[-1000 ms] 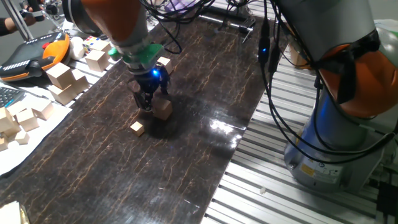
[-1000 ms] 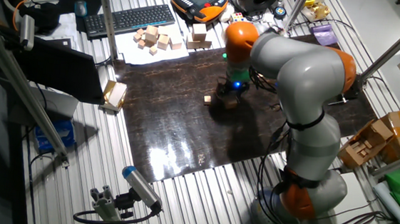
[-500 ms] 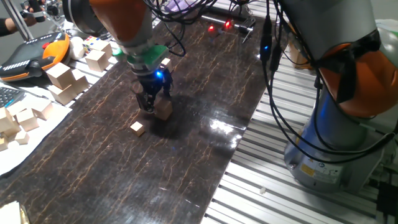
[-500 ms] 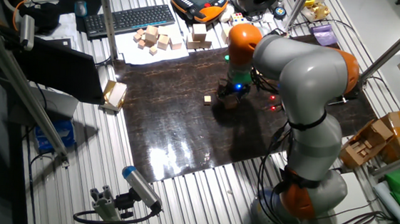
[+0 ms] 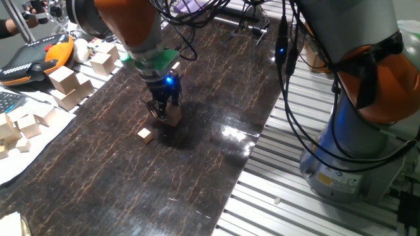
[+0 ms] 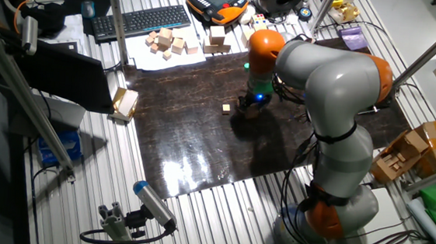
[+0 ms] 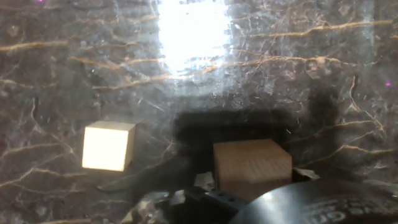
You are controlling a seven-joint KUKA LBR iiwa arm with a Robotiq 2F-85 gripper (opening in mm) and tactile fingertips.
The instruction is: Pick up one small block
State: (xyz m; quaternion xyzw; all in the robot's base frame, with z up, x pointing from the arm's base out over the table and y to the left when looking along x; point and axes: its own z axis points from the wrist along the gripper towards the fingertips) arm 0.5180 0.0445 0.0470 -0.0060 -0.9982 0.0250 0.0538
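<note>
The small block (image 5: 174,117), a reddish-tan wooden cube, sits on the dark marble-patterned table (image 5: 216,72). My gripper (image 5: 165,113) is low over it. In the hand view the small block (image 7: 252,167) lies at the bottom centre. A pale fingertip (image 7: 204,181) shows on its left and another on its right, so my gripper (image 7: 254,182) stands open astride it. A tiny pale cube (image 5: 145,135) lies apart to the left and also shows in the hand view (image 7: 108,145). In the other fixed view the hand (image 6: 250,105) partly hides the block.
Larger pale cubes (image 5: 65,80) and several small blocks on white paper (image 5: 23,124) lie along the table's left edge, by an orange-and-black pendant (image 5: 36,56). The arm's base (image 5: 357,151) stands on the right. A keyboard (image 6: 144,19) lies beyond the table.
My gripper has shifted a little to the right, still over the small block. The blocks have not moved.
</note>
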